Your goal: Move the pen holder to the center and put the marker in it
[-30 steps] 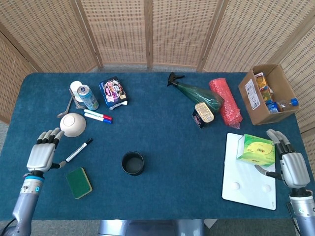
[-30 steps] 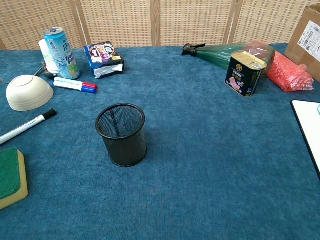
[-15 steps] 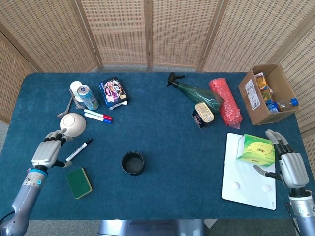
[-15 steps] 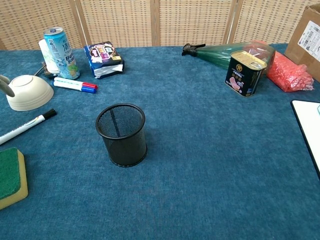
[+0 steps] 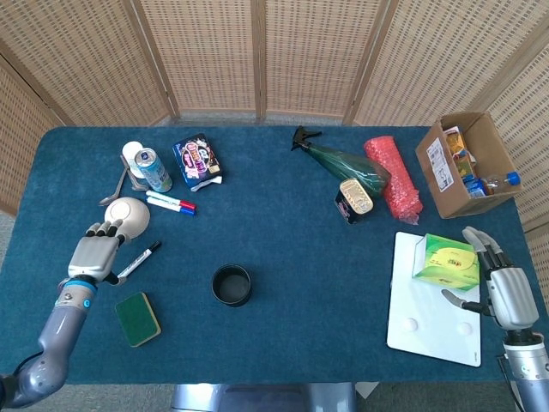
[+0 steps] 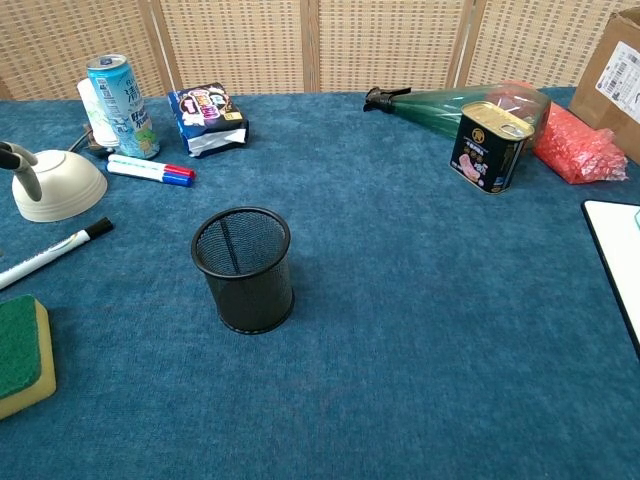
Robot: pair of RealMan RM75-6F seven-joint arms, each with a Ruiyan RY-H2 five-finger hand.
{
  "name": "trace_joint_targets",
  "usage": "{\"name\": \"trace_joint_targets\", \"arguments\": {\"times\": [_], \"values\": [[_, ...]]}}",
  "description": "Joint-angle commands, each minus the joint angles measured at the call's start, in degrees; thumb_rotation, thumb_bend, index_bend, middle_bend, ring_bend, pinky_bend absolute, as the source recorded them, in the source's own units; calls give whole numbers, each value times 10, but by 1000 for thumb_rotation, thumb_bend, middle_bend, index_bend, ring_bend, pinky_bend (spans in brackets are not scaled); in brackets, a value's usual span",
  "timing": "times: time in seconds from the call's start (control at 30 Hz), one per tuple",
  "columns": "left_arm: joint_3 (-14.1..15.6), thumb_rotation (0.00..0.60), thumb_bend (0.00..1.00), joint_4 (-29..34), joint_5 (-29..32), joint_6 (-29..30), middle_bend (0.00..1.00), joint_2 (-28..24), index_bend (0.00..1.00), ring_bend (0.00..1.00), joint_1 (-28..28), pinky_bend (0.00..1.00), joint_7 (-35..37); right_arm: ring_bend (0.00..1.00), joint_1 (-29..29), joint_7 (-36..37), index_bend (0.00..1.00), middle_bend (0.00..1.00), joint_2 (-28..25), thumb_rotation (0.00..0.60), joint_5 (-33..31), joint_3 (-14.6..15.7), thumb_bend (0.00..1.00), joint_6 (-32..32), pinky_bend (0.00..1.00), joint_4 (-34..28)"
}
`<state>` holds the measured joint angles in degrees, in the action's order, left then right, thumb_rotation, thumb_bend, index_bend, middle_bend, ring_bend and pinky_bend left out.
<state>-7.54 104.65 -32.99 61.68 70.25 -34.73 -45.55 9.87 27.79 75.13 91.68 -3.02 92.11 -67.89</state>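
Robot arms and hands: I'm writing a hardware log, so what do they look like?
Both the left hand and right hand have silver-grey metal shells with dark finger joints. The left wrist carries a blue ring above a grey tubular forearm. Dark cables and small markings show.

Over the last second the left hand [image 5: 97, 254] moved up and to the right in the head view, from the left edge of the table toward the marker [image 5: 139, 261], and ended beside the marker's lower end with its fingertips [image 6: 20, 170] reaching the white bowl [image 5: 127, 216].
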Motion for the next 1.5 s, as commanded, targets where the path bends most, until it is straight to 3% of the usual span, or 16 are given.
{"name": "trace_joint_targets", "arguments": {"times": [0.03,0.3,0.47,0.93,1.5], "values": [[13,600,50,7,31,33,0,18,305,0,-27,0,-43,115,0,0,10,73,1,600,0,-1,0,-1,308,1],[27,600,50,-17,76,88,0,73,310,0,-67,0,-125,121,-3,6,10,73,0,600,-1,-4,0,2,308,-3],[41,600,50,-40,67,126,0,103,308,0,-76,0,-157,122,-4,15,10,74,-2,600,-4,-7,0,1,308,-2],[42,600,50,-90,79,99,0,137,320,0,-83,0,-153,134,-6,13,9,73,-1,600,2,-8,0,5,309,-2],[43,600,49,-100,65,117,0,181,318,0,-102,0,-179,138,-7,14,9,73,-1,600,3,-9,0,2,309,-2]]}}
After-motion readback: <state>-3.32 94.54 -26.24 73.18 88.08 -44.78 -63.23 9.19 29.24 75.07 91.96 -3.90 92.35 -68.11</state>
